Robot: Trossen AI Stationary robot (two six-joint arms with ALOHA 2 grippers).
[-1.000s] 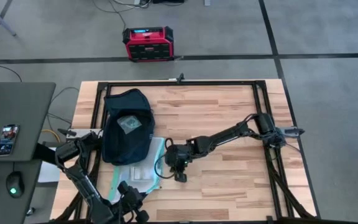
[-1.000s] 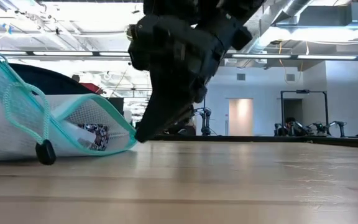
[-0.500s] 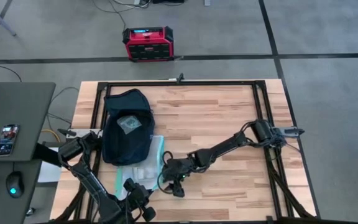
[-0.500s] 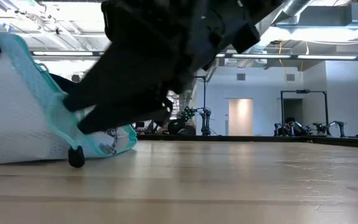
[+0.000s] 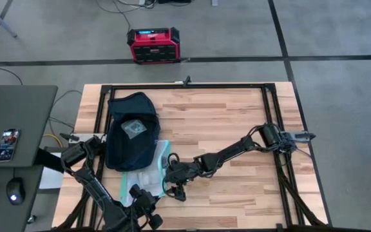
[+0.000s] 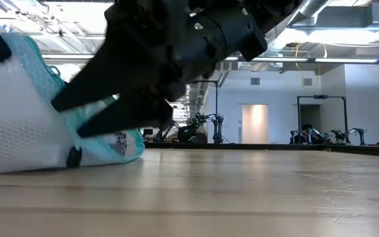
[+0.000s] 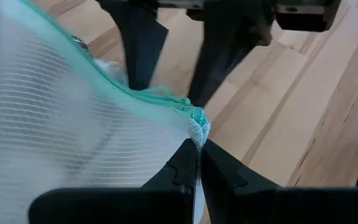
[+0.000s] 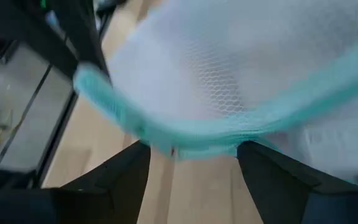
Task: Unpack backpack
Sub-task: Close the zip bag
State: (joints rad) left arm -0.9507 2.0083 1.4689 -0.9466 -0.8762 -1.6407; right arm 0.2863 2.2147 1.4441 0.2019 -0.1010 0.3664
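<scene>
From above, we see the backpack (image 5: pixel 133 129) lying flat toward the left end of the table (image 5: pixel 237 116), with a white mesh pouch (image 5: pixel 145 175) edged in teal spilling out just beside its lower end. The right gripper (image 5: pixel 171 177) reaches across to that pouch; the left gripper (image 5: pixel 148 207) sits at the pouch's far side from the backpack. We can make out a pale diamond patch on the backpack but no readable lettering.

At table height, the right gripper's fingers (image 6: pixel 104 108) stand spread, straddling the pouch's teal rim (image 6: pixel 125 145). A dark printed item shows through the mesh, but we cannot read it.

In the left wrist view, the left gripper (image 7: pixel 199 163) is pinched tight on the pouch's corner. We judge the thin mesh could slip from that small pinch, or snag and tear, if the arms pull apart.

In the right wrist view, the right gripper (image 8: pixel 192 160) gapes beneath the teal edge; closing now might catch only the hem.
</scene>
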